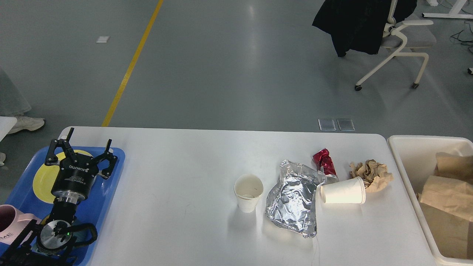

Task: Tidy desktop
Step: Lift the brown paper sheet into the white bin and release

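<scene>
The white desktop (177, 166) carries an upright white paper cup (248, 192), a crumpled silver foil bag (294, 199), a second white paper cup (343, 190) lying on its side, a red wrapper (324, 162) and a crumpled brown paper ball (371, 173). My left gripper (85, 145) is open and empty above the blue tray (107, 199), far left of the litter. My right gripper is out of view. A brown paper bag (449, 195) lies in the cream-white bin (406, 162) at the right.
The blue tray holds a yellow plate (40, 181) and a pink mug (9, 223). A white office chair (399, 40) with a black jacket stands beyond the table. A person's shoe (26, 123) shows at the far left.
</scene>
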{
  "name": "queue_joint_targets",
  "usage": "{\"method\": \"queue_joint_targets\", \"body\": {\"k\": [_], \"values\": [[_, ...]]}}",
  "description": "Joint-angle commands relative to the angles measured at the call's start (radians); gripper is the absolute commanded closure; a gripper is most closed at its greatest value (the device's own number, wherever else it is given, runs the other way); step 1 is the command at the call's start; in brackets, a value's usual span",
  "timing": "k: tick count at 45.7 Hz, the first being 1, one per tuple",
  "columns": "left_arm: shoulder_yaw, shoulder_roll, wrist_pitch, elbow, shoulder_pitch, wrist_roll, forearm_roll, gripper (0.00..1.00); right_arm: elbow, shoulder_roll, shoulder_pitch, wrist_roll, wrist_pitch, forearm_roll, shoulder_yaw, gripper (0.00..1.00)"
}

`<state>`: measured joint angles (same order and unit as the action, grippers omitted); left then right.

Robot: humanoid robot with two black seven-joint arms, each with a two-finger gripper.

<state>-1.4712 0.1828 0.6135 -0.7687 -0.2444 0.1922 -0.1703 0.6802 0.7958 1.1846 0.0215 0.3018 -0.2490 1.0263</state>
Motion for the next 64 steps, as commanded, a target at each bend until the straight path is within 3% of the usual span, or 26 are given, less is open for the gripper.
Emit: {"method": "queue_joint_targets", "body": {"k": [1, 7, 12, 19, 44, 48, 49, 64], "values": [[-0.001, 0.001, -0.001, 0.0, -0.001, 0.001, 0.0, 0.04, -0.261, -0.102, -0.298, -0.005, -0.066, -0.001, -0.196, 1.0], [-0.001, 0.0, 0.0, 0.0, -0.001, 0.0, 0.0, 0.04, -0.542, -0.259, -0.493, -0.005, -0.104, 0.001, -0.239, 1.0], [-0.001, 0.0, -0.001, -0.001, -0.001, 0.0, 0.0, 0.04, -0.654, -0.346, -0.58, -0.02, -0.179, 0.013, -0.247, 1.0], [-0.001, 0.0, 0.0, 0.0, -0.001, 0.0, 0.0, 0.04, -0.663, -0.397, -0.631, -0.052, -0.234, 0.017, -0.25, 1.0], [-0.001, 0.0, -0.001, 0.0, -0.001, 0.0, 0.0, 0.04, -0.663, -0.458, -0.711, -0.06, -0.286, 0.031, -0.25, 1.0], [-0.001, 0.001, 0.0, 0.0, -0.001, 0.0, 0.0, 0.04, -0.665, -0.452, -0.706, -0.057, -0.316, 0.031, -0.247, 0.15], [-0.001, 0.001, 0.0, 0.0, -0.001, 0.0, 0.0, 0.04, -0.665, -0.452, -0.706, -0.054, -0.331, 0.031, -0.247, 0.0], [-0.001, 0.001, 0.0, 0.0, -0.001, 0.0, 0.001, 0.04, -0.662, -0.451, -0.709, -0.054, -0.342, 0.031, -0.246, 0.0]]}}
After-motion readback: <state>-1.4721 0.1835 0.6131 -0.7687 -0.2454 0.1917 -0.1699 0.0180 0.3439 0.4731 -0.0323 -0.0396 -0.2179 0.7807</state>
